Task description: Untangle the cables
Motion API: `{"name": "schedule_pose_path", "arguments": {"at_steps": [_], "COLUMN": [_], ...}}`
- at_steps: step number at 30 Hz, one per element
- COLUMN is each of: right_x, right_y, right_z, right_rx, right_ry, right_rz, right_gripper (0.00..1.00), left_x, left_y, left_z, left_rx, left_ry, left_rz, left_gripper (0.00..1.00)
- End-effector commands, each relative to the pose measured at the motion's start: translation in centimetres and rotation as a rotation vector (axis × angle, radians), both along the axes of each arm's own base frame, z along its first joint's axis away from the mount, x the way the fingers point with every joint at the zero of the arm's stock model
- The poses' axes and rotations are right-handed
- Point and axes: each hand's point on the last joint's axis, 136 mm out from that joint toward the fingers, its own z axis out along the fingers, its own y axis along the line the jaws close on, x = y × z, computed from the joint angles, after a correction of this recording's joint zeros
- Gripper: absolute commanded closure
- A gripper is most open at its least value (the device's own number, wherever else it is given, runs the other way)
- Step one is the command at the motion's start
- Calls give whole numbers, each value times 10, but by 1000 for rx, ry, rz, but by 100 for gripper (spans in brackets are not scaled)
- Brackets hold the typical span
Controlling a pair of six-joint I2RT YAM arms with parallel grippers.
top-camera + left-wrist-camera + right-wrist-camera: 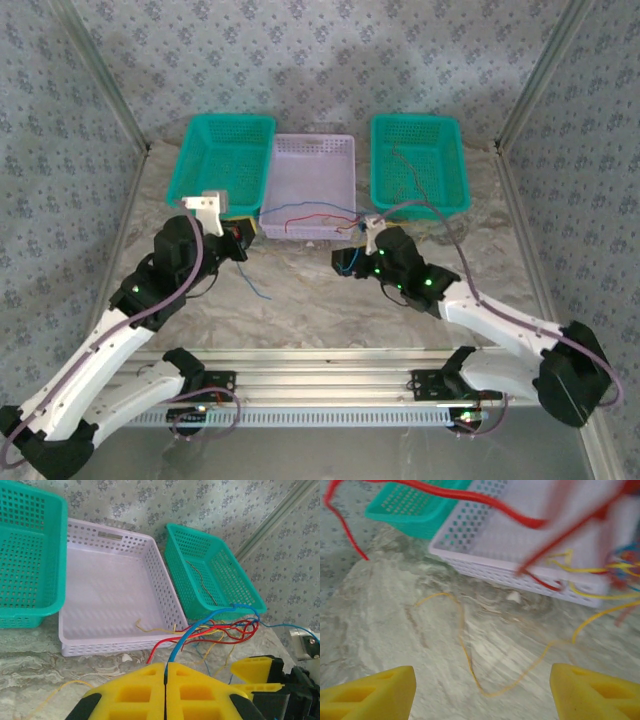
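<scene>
Yellow fingers (130, 695) of the left gripper (165, 672) press flat together on a blue cable (182, 640), a red strand (165, 642) rising beside it. It is pinched, I judge, so it can be drawn out of the knot. On the marbled table (300, 300) three baskets stand in a row: left teal basket (230, 120) at eleven o'clock, lavender basket (315, 138) at twelve, right teal basket (415, 120) at one. The cables (225, 630) bunch just off the lavender basket's near corner, a few strands trailing over its front rim — that rim may snag them. The right gripper (482, 680) gapes wide above a loose yellow cable (465, 650); blur makes the strands above it hard to sort. One dull wire (200, 580) lies in the right teal basket.
</scene>
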Motion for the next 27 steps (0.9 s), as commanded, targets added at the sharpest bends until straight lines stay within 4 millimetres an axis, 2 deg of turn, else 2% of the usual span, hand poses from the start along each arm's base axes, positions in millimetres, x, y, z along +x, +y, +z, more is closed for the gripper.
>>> {"name": "schedule_pose_path", "arguments": {"at_steps": [1, 6, 11, 16, 24, 27], "right_x": [2, 19, 34, 44, 66, 75], "right_y": [-33, -68, -82, -73, -60, -54], "right_z": [-13, -23, -23, -21, -24, -18], "right_rx": [-19, -42, 11, 39, -52, -92], "right_ry": [39, 50, 47, 41, -35, -112], "right_rz": [-67, -189, -239, -213, -196, -204], "right_gripper": [27, 27, 28, 28, 29, 28], "left_x": [-5, -13, -23, -37, -59, -61], "left_y": [-7, -10, -7, 0, -7, -10], "left_z": [30, 30, 0, -32, -56, -68], "left_rx": [-78, -103, -88, -96, -119, -112], "left_ry": [-51, -23, 42, 112, 178, 207], "left_rz": [-43, -67, -68, -68, -159, -173], "left_gripper": [100, 100, 100, 100, 100, 100]}}
